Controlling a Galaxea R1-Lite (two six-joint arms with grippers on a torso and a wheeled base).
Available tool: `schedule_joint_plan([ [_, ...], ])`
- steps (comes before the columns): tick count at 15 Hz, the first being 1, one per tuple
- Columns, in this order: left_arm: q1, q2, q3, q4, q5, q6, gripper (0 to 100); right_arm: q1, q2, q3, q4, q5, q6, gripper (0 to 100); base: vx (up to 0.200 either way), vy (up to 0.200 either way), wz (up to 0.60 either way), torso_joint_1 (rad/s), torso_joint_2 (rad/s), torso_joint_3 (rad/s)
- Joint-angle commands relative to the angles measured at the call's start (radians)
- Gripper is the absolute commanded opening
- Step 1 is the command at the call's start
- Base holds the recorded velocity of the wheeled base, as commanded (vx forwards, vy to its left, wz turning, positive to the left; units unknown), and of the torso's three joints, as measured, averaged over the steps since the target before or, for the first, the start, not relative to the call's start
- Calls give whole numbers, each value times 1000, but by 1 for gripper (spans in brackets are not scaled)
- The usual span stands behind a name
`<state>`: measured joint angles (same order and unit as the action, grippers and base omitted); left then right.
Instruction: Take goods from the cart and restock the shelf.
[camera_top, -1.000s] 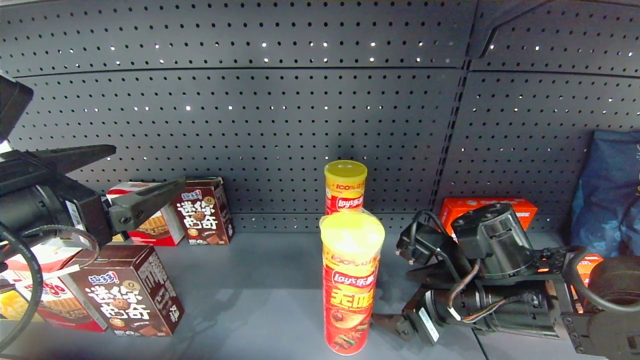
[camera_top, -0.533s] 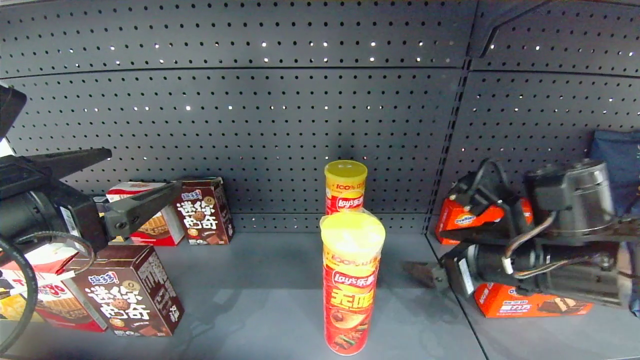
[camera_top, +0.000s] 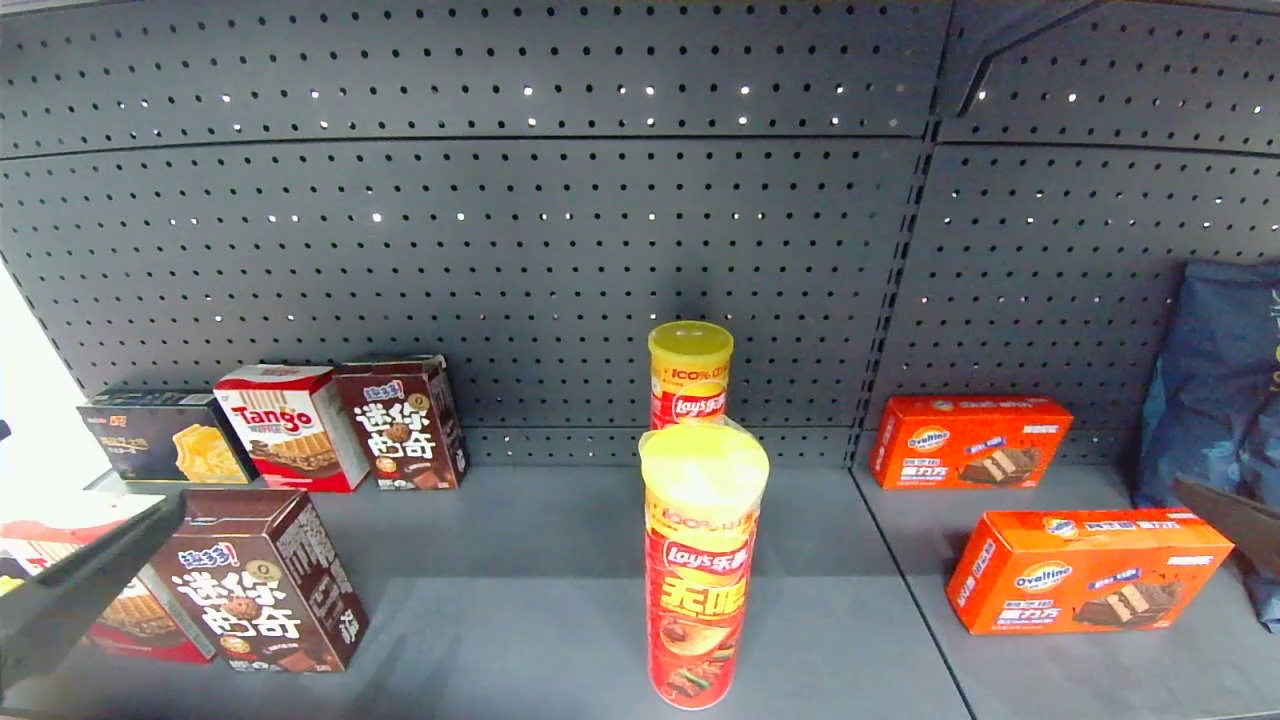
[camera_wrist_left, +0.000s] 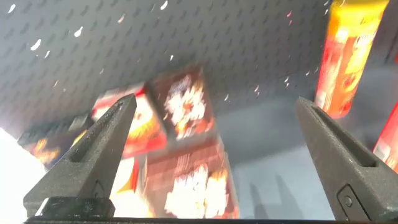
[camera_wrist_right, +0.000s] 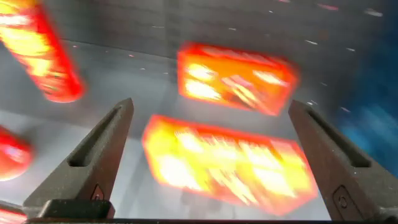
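Note:
Two red chip cans with yellow lids stand mid-shelf, one in front (camera_top: 700, 570) and one behind (camera_top: 690, 375). The left wrist view shows my left gripper (camera_wrist_left: 211, 155) open and empty, facing the brown and red boxes (camera_wrist_left: 183, 106) with a can (camera_wrist_left: 345, 56) off to the side. Its finger (camera_top: 90, 580) shows low at the head view's left, before the front brown box (camera_top: 260, 580). My right gripper (camera_wrist_right: 214, 155) is open and empty, facing two orange boxes (camera_wrist_right: 230, 168). Its finger (camera_top: 1230, 515) pokes in at the head view's right edge, beside the front orange box (camera_top: 1085, 570).
Along the back left stand a dark box (camera_top: 165, 440), a red and white box (camera_top: 290, 430) and a brown box (camera_top: 405, 420). A second orange box (camera_top: 970, 440) and a blue bag (camera_top: 1215, 380) sit at the right. Bare shelf floor (camera_top: 520, 590) lies beside the cans.
Both arms have drawn back from the shelf. The right gripper left the front can's side for the right edge, uncovering the orange boxes; the left arm dropped to the lower left.

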<state>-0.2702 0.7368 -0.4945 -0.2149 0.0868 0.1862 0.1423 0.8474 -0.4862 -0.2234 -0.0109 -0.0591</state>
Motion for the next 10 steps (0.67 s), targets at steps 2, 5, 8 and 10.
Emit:
schedule_joint_plan([
  [2, 8, -393, 86, 336, 42, 1, 100, -205, -487, 314, 4, -15, -2, 100, 0, 0, 0, 0, 0, 0],
  [5, 60, -553, 186, 460, 53, 3, 100, -231, -728, 466, 64, -24, 1, 100, 0, 0, 0, 0, 0, 0],
  [8, 63, -657, 281, 445, 53, 1, 100, -231, -766, 486, 210, 12, 48, 100, 0, 0, 0, 0, 0, 0],
  [10, 62, -657, 323, 394, 41, 1, 100, -231, -765, 486, 220, 38, 47, 100, 0, 0, 0, 0, 0, 0],
])
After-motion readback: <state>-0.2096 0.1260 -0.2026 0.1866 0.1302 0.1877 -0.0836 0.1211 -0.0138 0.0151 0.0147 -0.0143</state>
